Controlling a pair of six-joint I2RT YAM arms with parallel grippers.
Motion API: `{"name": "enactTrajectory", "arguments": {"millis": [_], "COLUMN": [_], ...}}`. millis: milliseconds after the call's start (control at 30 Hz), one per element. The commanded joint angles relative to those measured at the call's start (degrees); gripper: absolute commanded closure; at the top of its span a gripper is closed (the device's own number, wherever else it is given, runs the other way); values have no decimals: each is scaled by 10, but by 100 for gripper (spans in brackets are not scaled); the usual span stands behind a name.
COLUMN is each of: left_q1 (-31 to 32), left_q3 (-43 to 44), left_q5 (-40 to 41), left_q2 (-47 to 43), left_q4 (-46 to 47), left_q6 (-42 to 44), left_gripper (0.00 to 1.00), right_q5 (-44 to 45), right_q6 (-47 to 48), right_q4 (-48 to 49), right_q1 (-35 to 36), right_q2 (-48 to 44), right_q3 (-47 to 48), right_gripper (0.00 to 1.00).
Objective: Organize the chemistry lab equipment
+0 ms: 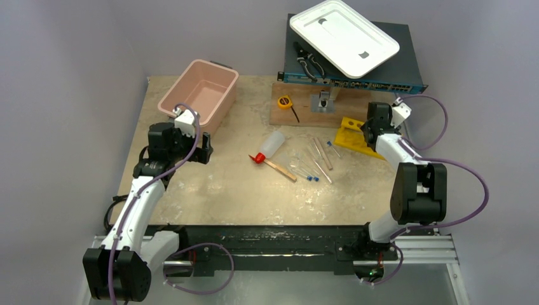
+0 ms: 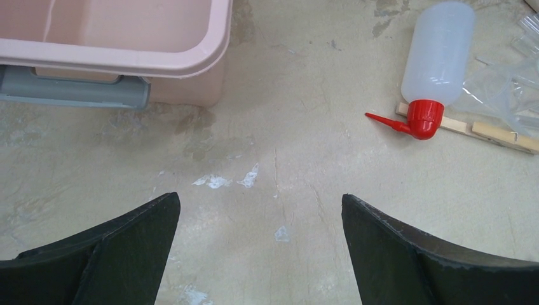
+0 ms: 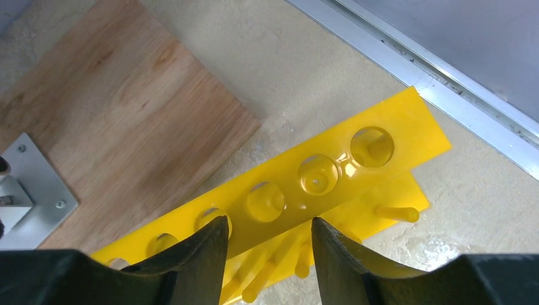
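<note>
The squeeze bottle (image 1: 272, 145) with its red nozzle lies on its side mid-table, also in the left wrist view as the bottle (image 2: 438, 54), resting across a wooden stick (image 2: 496, 133). Right of it lie more wooden sticks (image 1: 323, 152) and clear tubes with blue tips (image 1: 308, 173). The yellow holed rack (image 1: 351, 136) lies at the right. My right gripper (image 3: 268, 223) is over the rack (image 3: 330, 171), its jaws half apart and straddling the top plate; contact is not clear. My left gripper (image 2: 260, 210) hangs wide open over bare table, left of the bottle.
A pink bin (image 1: 198, 92) stands at the back left, close to my left gripper (image 1: 204, 147). A wooden board (image 1: 305, 111) with a metal bracket and a yellow tape measure (image 1: 284, 101) lies behind the rack. Pliers (image 1: 308, 61) and a white tray (image 1: 343, 37) rest on a blue box.
</note>
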State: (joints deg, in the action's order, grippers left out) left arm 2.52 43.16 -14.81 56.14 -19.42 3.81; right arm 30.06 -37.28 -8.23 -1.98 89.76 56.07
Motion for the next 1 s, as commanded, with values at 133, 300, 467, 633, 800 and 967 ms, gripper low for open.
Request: {"name": "enactTrajectory", "arguments": {"millis": [133,300,467,633,800,967], "left_q1": [-5,-5,-5,-5,-5,-5], "left_q3": [-6,-4,-5,-8,-9,-7], "left_q5": [-10,-13,-14,-18,-24,-26], "left_q2": [-12,-13,-15,-16,-17,-18], "left_q4": [7,4,2,3,2,-5], "left_q6": [15,16,19,19,20,26], "left_gripper": [2,3,3,3,3,3], "right_q5": [-27,6,58,87,140,164], "right_q6": [-52,-93,-173,-260,-328,-348], "right_q4": [-6,-21,-79,-124,-184,-218], "right_q1": [14,73,135,175,221,226], "right_q2": [3,-12,-33,-63,-64,-64], "right_q3": [-42,-62,-70,-95,-96,-77], "right_gripper": [57,66,70,71,67,58]}}
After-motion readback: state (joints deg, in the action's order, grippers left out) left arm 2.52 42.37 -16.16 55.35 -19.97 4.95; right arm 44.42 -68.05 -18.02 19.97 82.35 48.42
